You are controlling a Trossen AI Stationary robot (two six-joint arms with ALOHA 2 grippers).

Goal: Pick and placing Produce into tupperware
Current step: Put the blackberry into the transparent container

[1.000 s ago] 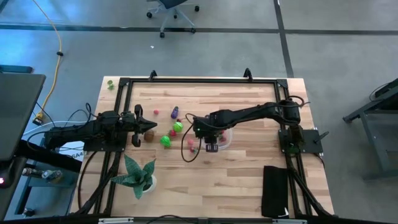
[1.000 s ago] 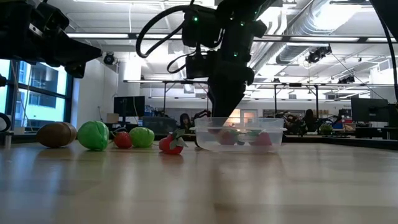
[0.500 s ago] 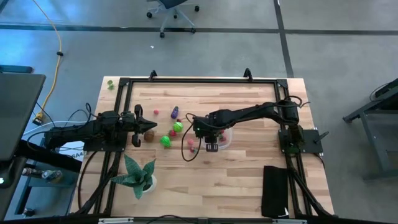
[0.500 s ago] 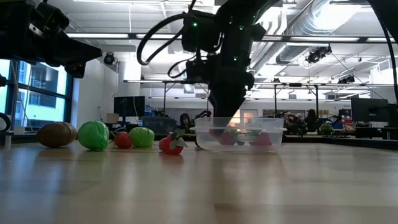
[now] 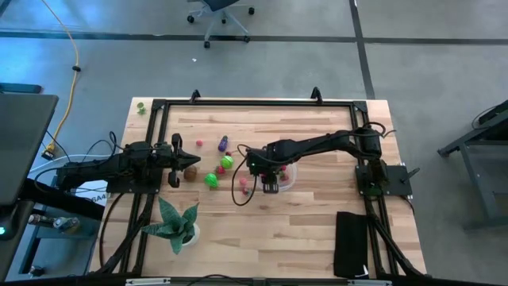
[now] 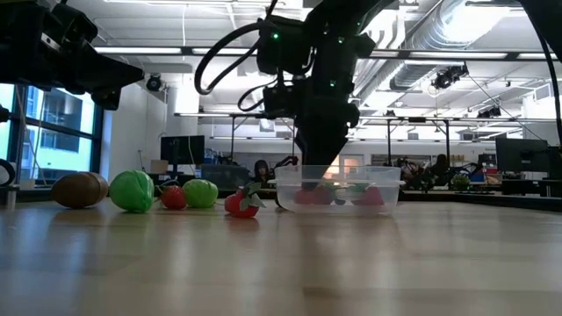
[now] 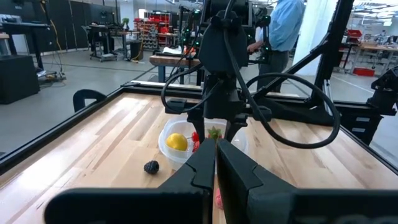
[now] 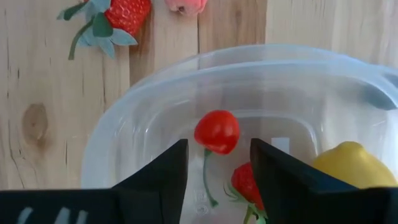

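My right gripper (image 8: 217, 149) hangs open over the clear tupperware (image 8: 186, 81), fingers pointing down into it (image 5: 270, 184). Inside lie a red cherry (image 8: 216, 131), a strawberry (image 8: 245, 183) and a yellow lemon (image 8: 348, 165). The cherry shows in the gap between the fingers, untouched. On the table beside the tupperware (image 6: 338, 189) rest another strawberry (image 6: 241, 204), a pink piece (image 8: 185, 5), two green pieces (image 5: 211, 179) (image 5: 228, 162), a purple one (image 5: 224, 143) and a brown one (image 5: 191, 172). My left gripper (image 7: 214, 165) waits shut at the table's left, next to the brown piece.
A spiky potted plant (image 5: 176, 222) stands near the table's near-left corner, and a black pad (image 5: 352, 242) lies near its near-right corner. A dark berry (image 7: 151, 167) sits beside the tupperware. A black frame (image 5: 254, 103) rims the table. A person (image 7: 283, 31) stands beyond the table.
My right gripper has dipped slightly over the tupperware; its fingers have opened wider.
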